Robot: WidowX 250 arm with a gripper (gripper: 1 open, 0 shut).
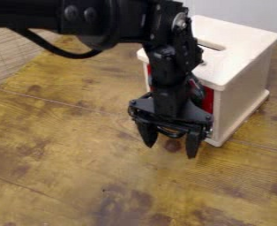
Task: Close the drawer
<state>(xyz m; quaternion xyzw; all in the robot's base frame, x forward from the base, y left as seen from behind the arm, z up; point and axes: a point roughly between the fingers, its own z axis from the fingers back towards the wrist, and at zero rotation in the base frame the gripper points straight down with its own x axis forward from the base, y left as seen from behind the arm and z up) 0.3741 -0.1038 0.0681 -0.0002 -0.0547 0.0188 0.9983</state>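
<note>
black two-finger gripper [168, 142], fingers spread, empty, fronts red box-shaped drawer [198, 99]; rigid, probably light: push the front panel.

Red drawer [200, 95] front mostly hidden; how far open unclear.

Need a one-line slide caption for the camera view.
Black gripper, fingers spread and pointing down, hangs in front of the red drawer in the cream cube casing on a wooden table.

We count one arm [129, 22] with one tool [169, 141], two fingers [149, 135] on it. One red drawer [200, 99], one white box [229, 55] with one top slot [215, 42]. One wooden tabletop [58, 168].
</note>
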